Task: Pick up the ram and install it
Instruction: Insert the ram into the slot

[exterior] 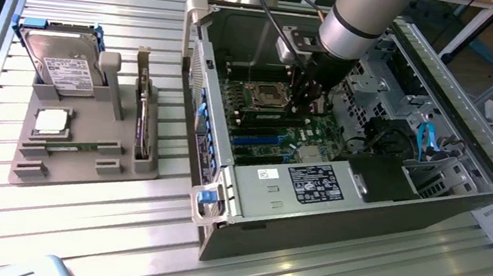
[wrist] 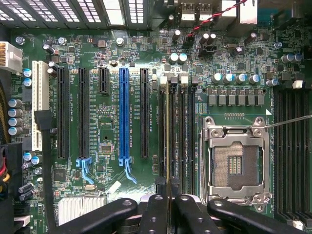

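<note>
1. One arm reaches down into the open computer case [exterior: 263, 205]; its gripper [exterior: 309, 107] hangs over the motherboard [exterior: 269, 140], at 3 o'clock of the processor socket [exterior: 267, 93] in the exterior view.
2. We note the jaws pressed nearly together, the fingers [wrist: 155, 212] pinching the ram [wrist: 168, 131], seen edge-on.
3. We see the ram lying along a memory slot [wrist: 161, 131] just beside the socket; whether it is seated we cannot tell.
4. At 9 o'clock of the case sits a gray holder [exterior: 79, 158] with a hard drive [exterior: 66, 67], a processor chip [exterior: 53, 121] and an expansion card [exterior: 141, 123] on edge.
</note>
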Motion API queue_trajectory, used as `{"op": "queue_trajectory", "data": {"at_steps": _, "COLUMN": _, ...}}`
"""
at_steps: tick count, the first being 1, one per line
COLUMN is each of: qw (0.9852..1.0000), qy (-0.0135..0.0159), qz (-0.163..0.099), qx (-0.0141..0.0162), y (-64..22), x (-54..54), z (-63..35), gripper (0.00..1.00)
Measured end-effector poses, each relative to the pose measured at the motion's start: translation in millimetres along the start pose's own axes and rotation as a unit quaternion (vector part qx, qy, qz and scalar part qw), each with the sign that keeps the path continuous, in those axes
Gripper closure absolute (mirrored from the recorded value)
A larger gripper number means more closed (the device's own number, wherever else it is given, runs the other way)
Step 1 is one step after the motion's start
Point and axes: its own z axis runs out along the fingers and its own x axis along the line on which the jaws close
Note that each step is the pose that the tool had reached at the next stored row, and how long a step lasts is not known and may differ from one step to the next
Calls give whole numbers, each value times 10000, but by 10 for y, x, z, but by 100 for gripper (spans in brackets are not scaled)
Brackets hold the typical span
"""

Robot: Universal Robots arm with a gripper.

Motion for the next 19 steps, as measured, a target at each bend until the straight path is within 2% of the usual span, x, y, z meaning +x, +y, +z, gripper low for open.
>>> {"op": "queue_trajectory", "data": {"at_steps": 7, "qw": 10000, "qy": 2, "qz": -32, "qx": 17, "y": 0, "x": 0, "z": 2, "gripper": 88}}
{"op": "queue_trajectory", "data": {"at_steps": 19, "qw": 10000, "qy": 2, "qz": -32, "qx": 17, "y": 6, "x": 19, "z": 8, "gripper": 88}}
